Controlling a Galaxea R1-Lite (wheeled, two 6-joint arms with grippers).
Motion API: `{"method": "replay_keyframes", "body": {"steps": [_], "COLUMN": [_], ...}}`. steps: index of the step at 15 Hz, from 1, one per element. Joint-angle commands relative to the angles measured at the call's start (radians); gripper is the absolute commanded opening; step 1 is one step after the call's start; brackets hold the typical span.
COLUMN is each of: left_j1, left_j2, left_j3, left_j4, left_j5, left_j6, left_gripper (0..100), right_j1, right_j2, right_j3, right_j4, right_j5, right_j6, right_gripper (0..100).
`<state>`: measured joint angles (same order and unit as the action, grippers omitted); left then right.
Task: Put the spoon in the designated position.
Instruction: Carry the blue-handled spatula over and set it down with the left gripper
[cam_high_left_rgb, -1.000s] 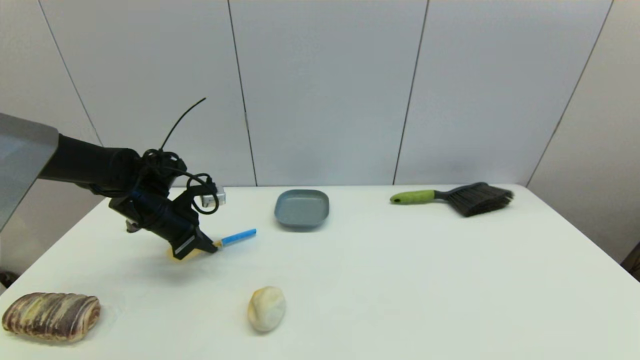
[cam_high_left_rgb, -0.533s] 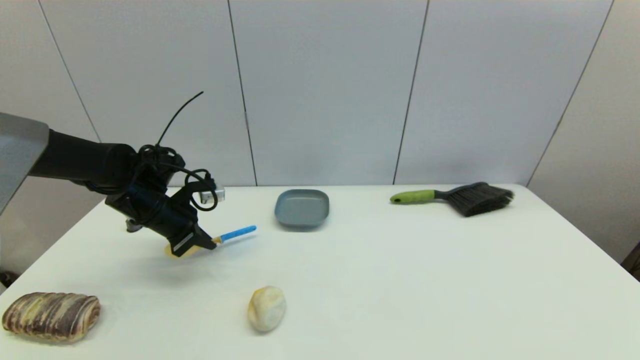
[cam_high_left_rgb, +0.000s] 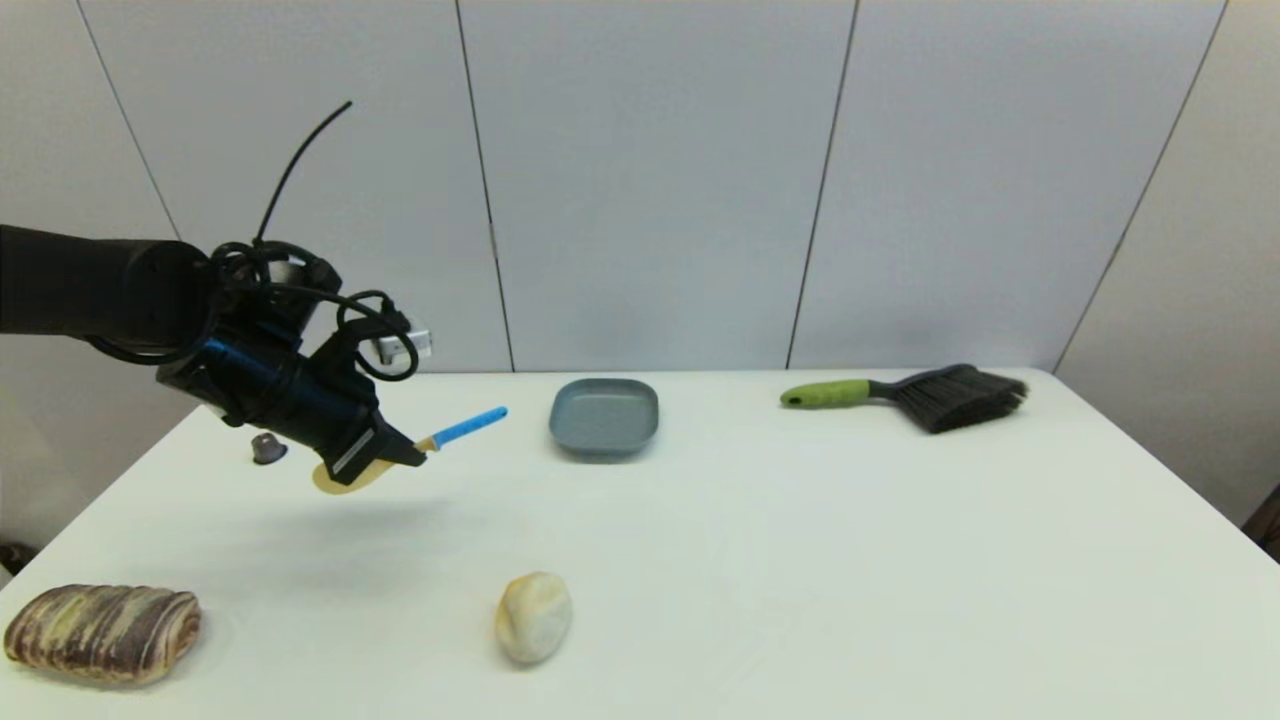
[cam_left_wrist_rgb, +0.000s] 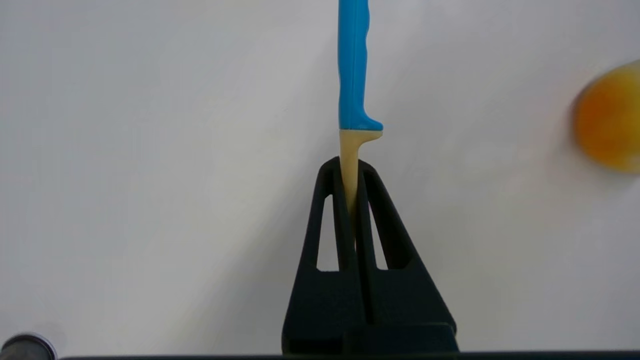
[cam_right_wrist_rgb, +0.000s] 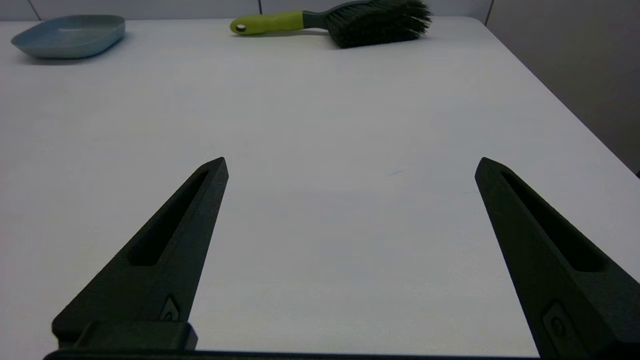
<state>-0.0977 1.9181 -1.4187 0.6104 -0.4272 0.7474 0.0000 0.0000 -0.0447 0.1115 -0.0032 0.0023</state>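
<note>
The spoon (cam_high_left_rgb: 466, 429) hangs in the air over the table's left side, its blue handle pointing right and slightly up, its yellow bowl (cam_high_left_rgb: 345, 477) showing below the fingers. My left gripper (cam_high_left_rgb: 405, 456) is shut on the spoon's yellow neck. In the left wrist view the black fingers (cam_left_wrist_rgb: 372, 200) pinch the yellow neck (cam_left_wrist_rgb: 350, 160) and the blue handle (cam_left_wrist_rgb: 352, 65) runs straight away from them. My right gripper (cam_right_wrist_rgb: 350, 167) stands open low over the table's right part, with nothing between its fingers. The designated position carries no mark on the white tabletop.
A grey-blue dish (cam_high_left_rgb: 604, 416) sits at the back middle, a green-handled brush (cam_high_left_rgb: 910, 394) at the back right. A pale round bun (cam_high_left_rgb: 533, 616) lies near the front, a striped loaf (cam_high_left_rgb: 100, 632) at the front left, a small grey cap (cam_high_left_rgb: 267, 448) by the left edge.
My left gripper has risen and drawn back to the left with the spoon in it, lifting it well off the table; a small grey cap behind the arm now shows.
</note>
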Motion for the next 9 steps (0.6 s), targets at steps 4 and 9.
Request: {"method": "replay_keyframes", "body": {"steps": [4,9], "left_j1": [-0.234,-0.45], "left_j2": [-0.291,-0.41], "left_j3": [0.061,0.138], "left_j4": [-0.021,-0.095], "left_j5": [0.001,0.076], "left_j6": [-0.37,-0.686], "left_gripper": [0,0], "right_j1": [0.0,0.0], "right_j2": [0.002,0.002], "right_j3": [0.0,0.0], "right_j4": [0.0,0.0], "right_j5": [0.0,0.0], "right_j6": [0.001,0.001], "right_gripper": [100,100]}}
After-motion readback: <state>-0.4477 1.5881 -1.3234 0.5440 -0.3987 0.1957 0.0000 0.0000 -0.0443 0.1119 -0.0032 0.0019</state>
